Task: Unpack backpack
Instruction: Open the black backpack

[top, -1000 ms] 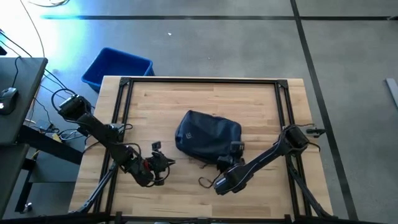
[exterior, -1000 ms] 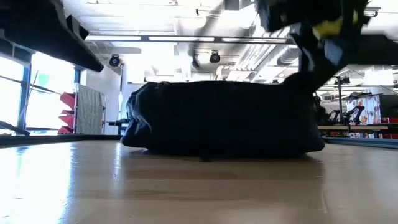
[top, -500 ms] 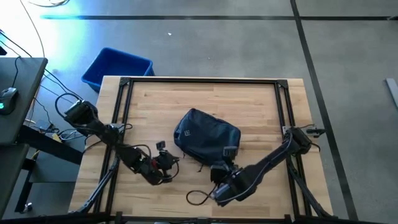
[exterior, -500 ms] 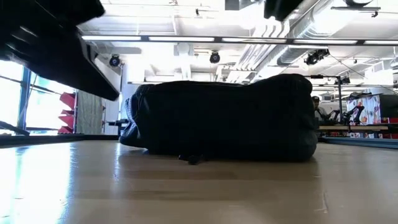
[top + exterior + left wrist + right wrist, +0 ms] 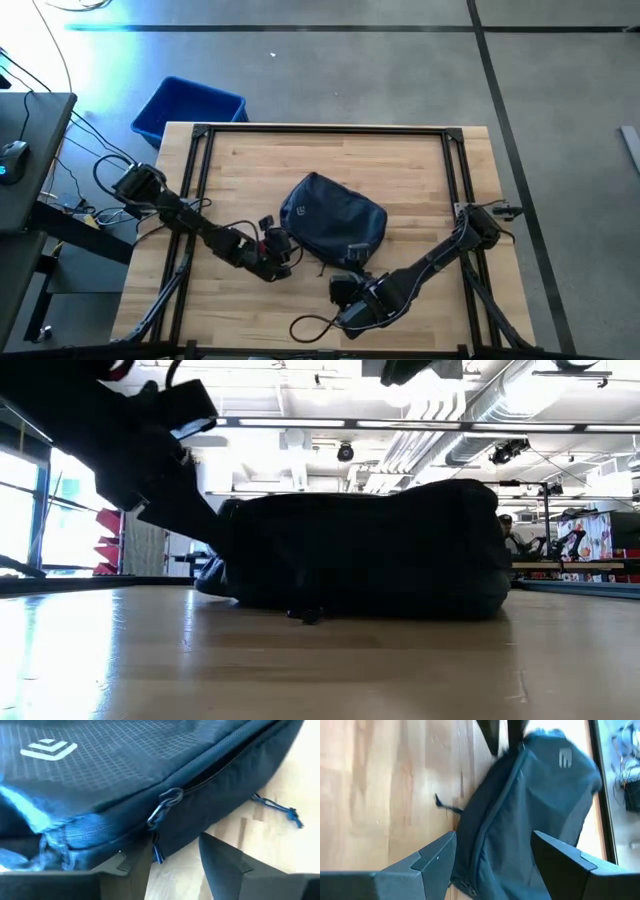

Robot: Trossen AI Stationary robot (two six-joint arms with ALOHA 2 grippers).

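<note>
The dark navy backpack (image 5: 333, 218) lies flat on the middle of the wooden table, white logo (image 5: 48, 749) up. Its zipper runs along its side, with a metal pull (image 5: 165, 804). My left gripper (image 5: 281, 250) is open at the backpack's left near side; in the left wrist view its fingers (image 5: 220, 860) stand below the zipper pull. My right gripper (image 5: 354, 262) is open at the backpack's near edge, and the backpack (image 5: 530, 805) fills the space ahead between its fingers. In the low view the backpack (image 5: 370, 550) rests on its broad underside. My left gripper has one finger (image 5: 127, 865) close against the backpack's side below the zipper, coming slanted down from the table's left; whether it touches I cannot tell. My right gripper's fingers (image 5: 437, 857) are raised above and short of the backpack's near end.
A bright blue bin (image 5: 188, 108) stands on the floor past the table's far left corner. A thin blue cord pull (image 5: 280, 810) trails from the backpack onto the table. My right arm's own black cable makes a loop (image 5: 308, 325) by the near edge. Bare wood runs along the far side (image 5: 330, 150).
My left gripper has gone toward the table's right, up to the backpack's left near side. My right gripper has drawn back from the backpack's top toward the near edge and a little to the left. The backpack has stayed in its place.
</note>
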